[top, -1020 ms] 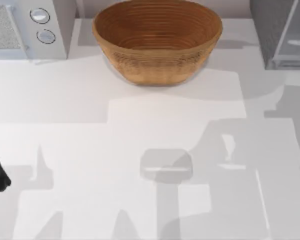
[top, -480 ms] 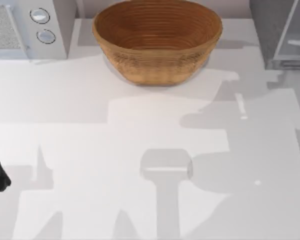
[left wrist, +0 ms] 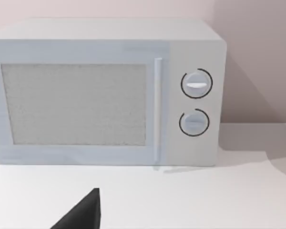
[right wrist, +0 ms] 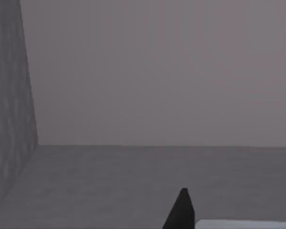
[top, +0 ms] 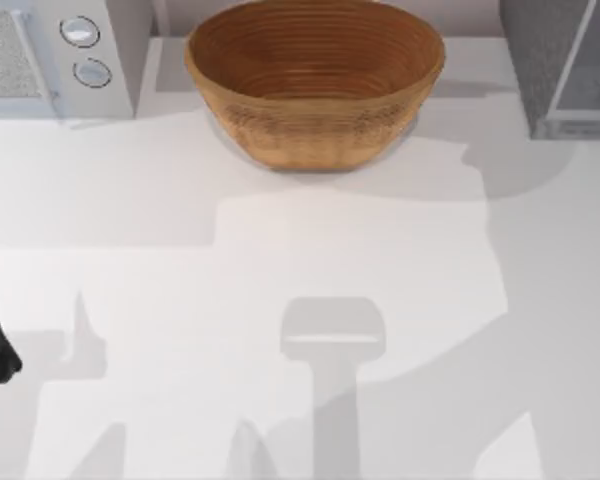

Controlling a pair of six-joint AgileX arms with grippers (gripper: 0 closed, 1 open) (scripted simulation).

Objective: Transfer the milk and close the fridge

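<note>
Woven bowl [top: 315, 80] upper centre of the desk [top: 180, 280], fridge [top: 560, 65] upper right, microwave [top: 45, 55] upper left, end effector states impossible to tell.

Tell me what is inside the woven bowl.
From the top view, the woven bowl at the back of the table holds nothing on the part of its ribbed inside that shows. The near inner wall is hidden behind the front rim, so something low there cannot be ruled out.
</note>
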